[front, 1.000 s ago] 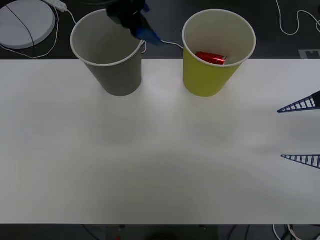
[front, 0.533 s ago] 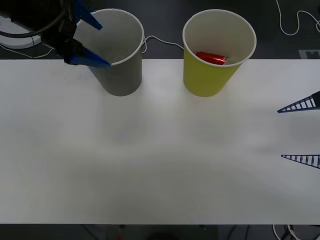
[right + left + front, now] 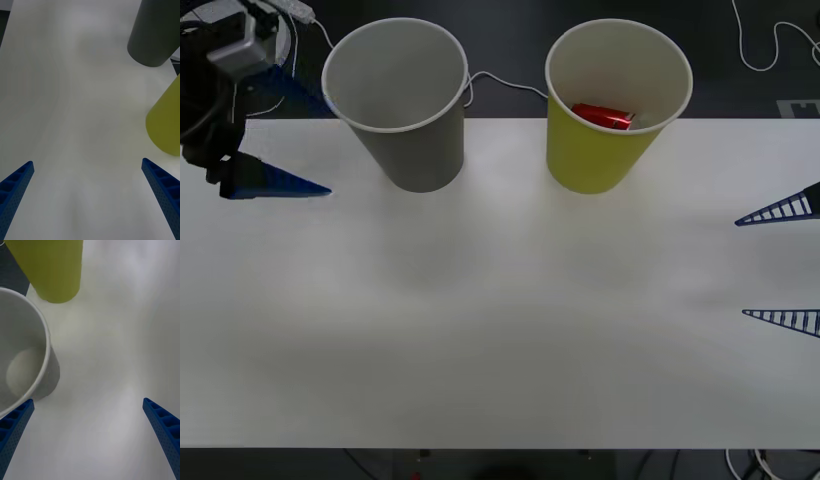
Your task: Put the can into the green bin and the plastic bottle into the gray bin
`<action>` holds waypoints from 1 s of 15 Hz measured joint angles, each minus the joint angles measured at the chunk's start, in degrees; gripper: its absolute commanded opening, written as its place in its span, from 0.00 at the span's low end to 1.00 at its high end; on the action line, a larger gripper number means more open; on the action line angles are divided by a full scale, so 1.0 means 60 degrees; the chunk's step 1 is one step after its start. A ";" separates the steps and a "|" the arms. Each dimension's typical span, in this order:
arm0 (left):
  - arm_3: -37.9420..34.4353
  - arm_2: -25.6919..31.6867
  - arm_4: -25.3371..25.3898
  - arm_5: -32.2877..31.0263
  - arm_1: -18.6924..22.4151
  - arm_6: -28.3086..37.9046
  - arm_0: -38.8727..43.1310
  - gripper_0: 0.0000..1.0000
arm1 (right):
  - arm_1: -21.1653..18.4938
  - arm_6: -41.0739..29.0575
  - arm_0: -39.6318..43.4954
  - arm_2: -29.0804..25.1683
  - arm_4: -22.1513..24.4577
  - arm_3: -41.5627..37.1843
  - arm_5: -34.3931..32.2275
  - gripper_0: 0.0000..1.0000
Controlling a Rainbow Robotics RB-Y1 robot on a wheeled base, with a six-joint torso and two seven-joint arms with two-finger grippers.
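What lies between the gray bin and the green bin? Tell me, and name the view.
Nothing stands between the gray bin and the green bin: the front view shows bare white table there, with a white cable crossing the dark floor behind the gap.

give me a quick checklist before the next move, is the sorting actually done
1. Can inside the green bin: ok.
2. Plastic bottle inside the gray bin: not ok, in the left wrist view its bottom looks bare.
3. Both bins upright on the table: ok.
4. Left gripper open, holding nothing, beside the gray bin: ok.
5. Right gripper open, at the table's right edge, away from the bins: ok.
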 measured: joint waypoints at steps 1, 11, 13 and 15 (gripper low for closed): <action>0.0000 0.0195 0.0074 0.0001 0.0029 -0.0447 0.0334 1.00 | 0.0000 0.0000 0.0000 0.0000 0.0000 0.0000 0.0000 1.00; 0.0095 0.1444 0.1057 -0.0006 0.0118 -0.4202 0.3287 1.00 | 0.0000 0.0000 0.0000 0.0000 0.0000 0.0000 0.0000 1.00; 0.0287 0.1434 0.1143 -0.0013 0.0115 -0.4608 0.3463 1.00 | 0.0000 0.0000 0.0000 0.0000 0.0000 0.0000 0.0000 1.00; 0.0648 0.1419 0.1213 -0.0098 -0.0019 -0.4932 0.3493 1.00 | 0.0000 0.0000 0.0000 0.0000 0.0000 0.0000 0.0000 1.00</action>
